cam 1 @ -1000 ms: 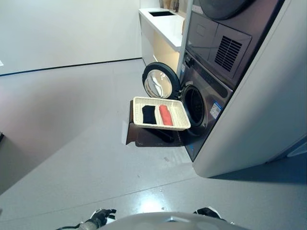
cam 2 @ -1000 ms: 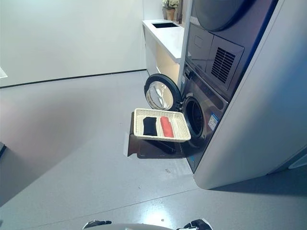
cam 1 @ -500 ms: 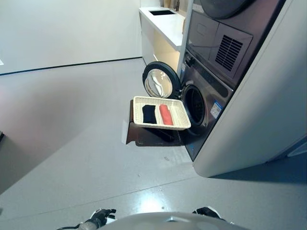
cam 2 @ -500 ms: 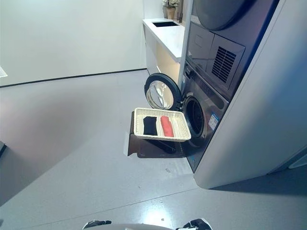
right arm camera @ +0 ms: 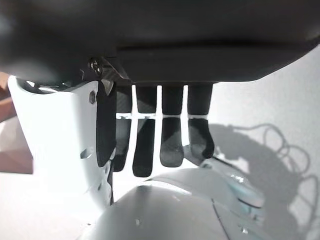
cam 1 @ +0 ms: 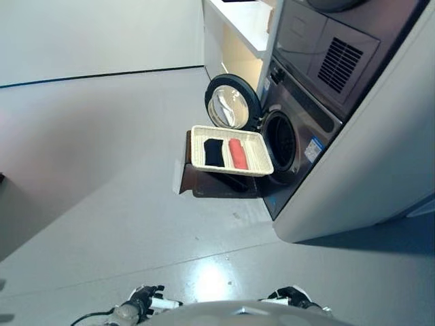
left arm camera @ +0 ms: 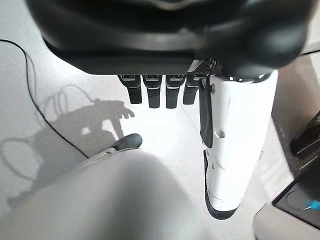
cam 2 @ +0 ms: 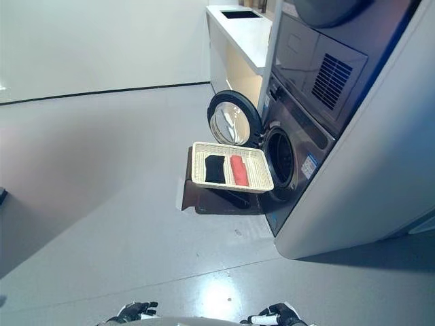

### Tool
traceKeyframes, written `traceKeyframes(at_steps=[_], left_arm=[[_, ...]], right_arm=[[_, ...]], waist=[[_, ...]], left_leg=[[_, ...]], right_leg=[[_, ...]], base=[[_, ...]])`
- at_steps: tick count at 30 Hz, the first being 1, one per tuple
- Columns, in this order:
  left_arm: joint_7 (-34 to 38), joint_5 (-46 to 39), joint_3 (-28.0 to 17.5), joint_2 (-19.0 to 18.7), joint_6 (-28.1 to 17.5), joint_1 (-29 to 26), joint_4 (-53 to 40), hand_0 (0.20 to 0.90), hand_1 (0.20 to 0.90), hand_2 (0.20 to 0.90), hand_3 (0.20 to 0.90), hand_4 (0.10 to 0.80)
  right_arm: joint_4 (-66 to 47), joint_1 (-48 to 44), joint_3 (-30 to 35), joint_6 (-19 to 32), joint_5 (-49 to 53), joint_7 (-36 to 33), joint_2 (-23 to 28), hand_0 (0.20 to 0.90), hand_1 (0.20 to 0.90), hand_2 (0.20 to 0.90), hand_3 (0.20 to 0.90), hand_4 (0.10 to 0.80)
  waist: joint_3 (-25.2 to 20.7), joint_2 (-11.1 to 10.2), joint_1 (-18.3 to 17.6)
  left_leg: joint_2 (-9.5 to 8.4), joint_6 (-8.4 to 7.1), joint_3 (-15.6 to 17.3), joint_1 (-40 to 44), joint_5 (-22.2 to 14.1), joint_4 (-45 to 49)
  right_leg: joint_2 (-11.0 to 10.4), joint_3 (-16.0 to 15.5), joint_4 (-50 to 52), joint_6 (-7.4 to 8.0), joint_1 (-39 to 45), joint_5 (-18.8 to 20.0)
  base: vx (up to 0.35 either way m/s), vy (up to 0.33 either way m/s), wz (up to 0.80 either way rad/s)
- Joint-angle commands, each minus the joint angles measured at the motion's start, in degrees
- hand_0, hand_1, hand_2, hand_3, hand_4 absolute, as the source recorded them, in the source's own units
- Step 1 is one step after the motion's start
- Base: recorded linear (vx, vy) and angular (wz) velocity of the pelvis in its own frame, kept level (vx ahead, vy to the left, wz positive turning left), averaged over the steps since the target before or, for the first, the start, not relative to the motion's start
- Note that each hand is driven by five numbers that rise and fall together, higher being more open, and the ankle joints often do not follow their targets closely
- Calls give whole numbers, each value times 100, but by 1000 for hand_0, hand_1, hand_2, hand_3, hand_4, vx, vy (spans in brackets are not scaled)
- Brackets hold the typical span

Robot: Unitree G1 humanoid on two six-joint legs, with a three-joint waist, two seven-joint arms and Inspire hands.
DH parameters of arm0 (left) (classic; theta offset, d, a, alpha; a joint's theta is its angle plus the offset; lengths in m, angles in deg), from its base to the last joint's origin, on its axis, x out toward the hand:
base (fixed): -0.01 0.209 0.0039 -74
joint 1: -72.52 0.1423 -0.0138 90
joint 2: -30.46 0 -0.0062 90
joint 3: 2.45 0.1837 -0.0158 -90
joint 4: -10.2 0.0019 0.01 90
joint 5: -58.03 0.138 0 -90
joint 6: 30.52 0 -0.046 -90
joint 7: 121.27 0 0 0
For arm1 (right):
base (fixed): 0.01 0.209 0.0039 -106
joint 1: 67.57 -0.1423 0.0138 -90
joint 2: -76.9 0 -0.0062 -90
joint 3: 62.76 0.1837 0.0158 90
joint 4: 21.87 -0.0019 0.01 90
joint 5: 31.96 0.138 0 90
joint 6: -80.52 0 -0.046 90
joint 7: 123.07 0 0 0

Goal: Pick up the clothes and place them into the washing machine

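Observation:
A cream woven basket (cam 1: 260,157) rests on a brown stand (cam 1: 204,185) in front of the washing machine (cam 1: 293,133). In it lie a folded black garment (cam 1: 213,152) and a folded red garment (cam 1: 237,153), side by side. The machine's round door (cam 1: 232,103) stands open to the left of the dark drum opening (cam 1: 280,143). My left hand (cam 1: 142,301) hangs low at the bottom edge, far from the basket, with straight fingers (left arm camera: 149,91) holding nothing. Beside it my right hand (cam 1: 293,296) also hangs low, its fingers (right arm camera: 171,130) straight and empty.
A second appliance with a vent grille (cam 1: 343,63) is stacked above the washer. A white counter (cam 1: 238,27) runs along the wall behind the open door. Grey floor (cam 1: 102,176) stretches between me and the stand.
The whole picture has shifted, so the camera has tilted down and the hands show more at the bottom edge. The basket and the clothes lie as before.

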Motion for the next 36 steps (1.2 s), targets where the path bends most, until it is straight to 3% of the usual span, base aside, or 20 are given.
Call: traceKeyframes(at_steps=[1, 4, 8, 10, 11, 12, 13, 14, 17, 20, 22, 26, 29, 30, 32, 36], left_arm=[[-49, 41, -95, -25, -93, -265, 72, 900, 900, 900, 900, 800], [-37, 32, -115, -113, -70, -269, 109, 900, 900, 900, 900, 800], [44, 60, -141, -143, -85, -277, 208, 900, 900, 900, 900, 800], [70, 51, -96, -121, -118, -312, 222, 900, 900, 900, 900, 800], [70, 51, -96, -116, -119, -311, 223, 900, 900, 900, 900, 800], [93, 20, -49, -98, -148, -333, 235, 900, 900, 900, 900, 800], [93, 20, -49, -97, -148, -333, 235, 900, 900, 900, 900, 800], [101, -18, -29, -51, -154, -324, 266, 900, 900, 900, 900, 800], [79, -28, -37, 8, -142, -226, 257, 900, 900, 900, 900, 800], [78, 3, -8, 89, -146, -196, 314, 900, 900, 900, 900, 800], [93, -79, -6, 148, -146, -202, 273, 900, 900, 900, 900, 800], [94, -95, 140, 226, -162, -315, 142, 900, 900, 900, 900, 800], [136, -252, 168, 212, -167, -493, -76, 900, 900, 900, 900, 800], [135, -319, 182, 223, -173, -529, -119, 900, 900, 900, 900, 800], [136, -417, 157, 234, -177, -548, -181, 900, 900, 900, 900, 800], [181, -438, 94, 230, -216, -432, -80, 900, 900, 900, 900, 800]], right_arm=[[196, -219, 26, 0, 59, -84, 129, 900, 900, 900, 900, 800], [172, -226, 168, 39, 238, -119, 136, 900, 900, 900, 900, 800], [159, -205, 277, 52, 206, -245, 164, 900, 900, 900, 900, 800], [160, -209, 269, 47, 138, -287, 166, 900, 900, 900, 900, 800], [160, -208, 269, 47, 138, -288, 171, 900, 900, 900, 900, 800], [175, -205, 254, 9, 91, -284, 150, 900, 900, 900, 900, 800], [175, -205, 254, 9, 91, -284, 151, 900, 900, 900, 900, 800], [194, -159, 281, -30, 36, -279, 103, 900, 900, 900, 900, 800], [153, -17, 352, -46, -16, -267, 100, 900, 900, 900, 900, 800], [177, 69, 409, -28, 7, -240, 126, 900, 900, 900, 900, 800], [151, 82, 422, -20, 5, -241, 163, 900, 900, 900, 900, 800], [99, -8, 394, 30, 99, -235, 293, 900, 900, 900, 900, 800], [35, -143, 341, 4, 185, -285, 355, 900, 900, 900, 900, 800], [11, -190, 285, -3, 179, -297, 360, 900, 900, 900, 900, 800], [-62, -299, 105, -17, 73, -318, 381, 900, 900, 900, 900, 800], [-117, -427, -109, 27, 39, -360, 339, 900, 900, 900, 900, 800]], waist=[[37, 39, -62], [112, 148, -158], [76, 156, -259], [76, 53, -393], [97, 82, -387], [120, 63, -496], [128, 67, -494], [116, 69, -556], [31, 86, -625], [-170, 154, -719], [-250, 250, -693], [-355, 363, -680], [-250, 214, -576], [-183, 146, -512], [-103, 47, -374], [81, -162, 30]], left_leg=[[-431, -9, -158, -114, -477, 661], [-365, 6, -212, 5, -457, 587], [-416, -95, -380, 307, -559, 390], [-513, -153, -560, 546, -681, 297], [-482, -156, -556, 586, -700, 287], [-462, -213, -669, 831, -785, 183], [-457, -213, -667, 841, -787, 180], [-406, -262, -745, 1096, -863, 78], [-288, -331, -848, 1413, -931, -50], [-111, -376, -951, 1493, -996, 96], [-36, -466, -989, 1337, -684, 484], [73, -867, -860, 916, 208, 1626], [104, -1133, -603, 204, 898, 3204], [42, -1149, -605, 34, 974, 3582], [50, -1034, -522, -218, 1029, 3943], [52, -671, -472, -1367, 502, 3467]], right_leg=[[-96, -6, 1697, 109, -619, 847], [14, -8, 2164, 41, -986, 830], [12, -110, 1192, 13, -1164, 698], [24, 169, 104, 121, -1380, 1082], [55, 159, 68, 118, -1329, 1092], [100, 429, -650, 223, -1540, 1494], [105, 428, -657, 222, -1528, 1497], [91, 213, -1085, 305, -1838, 1764], [116, -223, -1047, 261, -1788, 1902], [351, 69, -994, 127, -1693, 1927], [485, 38, -957, 39, -1603, 1916], [708, -48, -1077, -202, -1162, 1592], [689, -18, -1161, -412, -626, 1267], [672, 29, -1173, -447, -500, 1217], [669, 162, -1157, -514, -321, 1108], [662, 622, -1173, -489, 73, 959]], base=[[83, 149, 9], [112, 111, 12], [220, -3, 7], [249, -78, 22], [294, -73, 22], [200, -44, 17], [400, -127, 15], [282, -112, 16], [331, -162, 29], [335, -192, 48], [271, -209, 42], [242, -173, -6], [237, -204, -6], [242, -206, -17], [236, -165, -30], [233, -91, -43]])
